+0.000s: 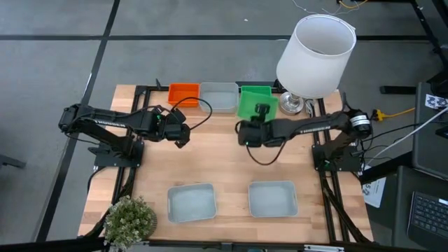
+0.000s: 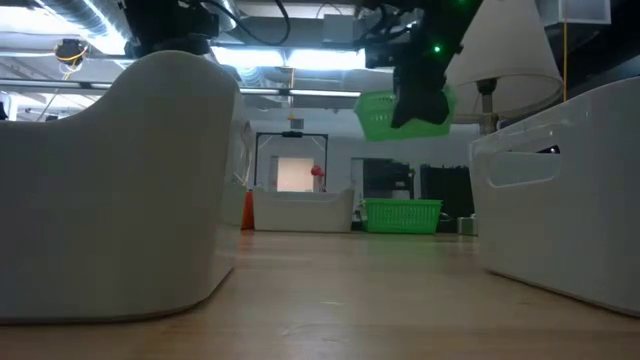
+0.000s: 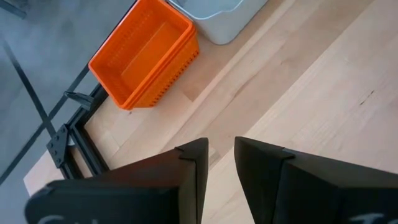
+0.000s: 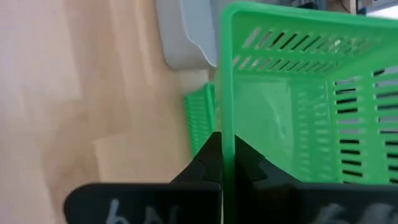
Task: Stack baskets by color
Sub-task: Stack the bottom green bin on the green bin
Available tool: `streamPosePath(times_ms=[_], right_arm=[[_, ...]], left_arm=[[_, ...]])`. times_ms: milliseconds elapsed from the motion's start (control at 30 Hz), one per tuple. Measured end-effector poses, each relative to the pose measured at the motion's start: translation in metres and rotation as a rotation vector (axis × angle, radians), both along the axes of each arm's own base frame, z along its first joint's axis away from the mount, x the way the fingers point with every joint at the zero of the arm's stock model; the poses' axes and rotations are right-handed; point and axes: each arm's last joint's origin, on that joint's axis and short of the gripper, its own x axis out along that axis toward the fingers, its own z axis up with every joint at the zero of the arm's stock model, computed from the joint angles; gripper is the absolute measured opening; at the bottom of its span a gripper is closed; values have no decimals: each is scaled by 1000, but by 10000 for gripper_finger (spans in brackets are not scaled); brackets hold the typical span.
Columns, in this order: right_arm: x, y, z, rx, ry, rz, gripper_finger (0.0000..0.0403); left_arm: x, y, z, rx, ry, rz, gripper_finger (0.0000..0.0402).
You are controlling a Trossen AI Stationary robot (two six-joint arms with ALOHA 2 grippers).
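Midway, a slatted green plastic basket [image 4: 298,106] is clamped by the right gripper [image 4: 222,163] above another green basket [image 2: 403,214] at the bench's far edge; two pale grey-blue bins [image 1: 191,202] remain unstacked near the front edge, and the left gripper [image 3: 221,163] is held part-open, empty.

Light is even and fairly bright across the table [image 1: 224,175] in the high view, coming from overhead; shadows under the arms and beside the white lampshade [image 1: 315,52] are soft and short. The low view is backlit: ceiling strip lights and a bright doorway in the room behind glare, leaving the near grey-blue baskets [image 2: 120,190] shaded, large and soft-edged, well out of focus, while the far green basket [image 2: 402,214] is sharper. A small green indicator light glows above. In the left wrist view the wood is bright and clear, the near fingers [image 3: 186,180] dark. The right wrist view is washed pale and blurred at the wood.
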Motion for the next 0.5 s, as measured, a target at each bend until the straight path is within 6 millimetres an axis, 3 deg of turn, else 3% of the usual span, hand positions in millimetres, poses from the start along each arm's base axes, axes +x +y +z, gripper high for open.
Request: streamPosePath(times_ms=[200,500], right_arm=[[-3,-41,0,106,84,20,0],[-8,-97,0,238,73,66,0]], left_arm=[[0,0,0,0,0,0,71],[0,0,0,0,0,0,71]])
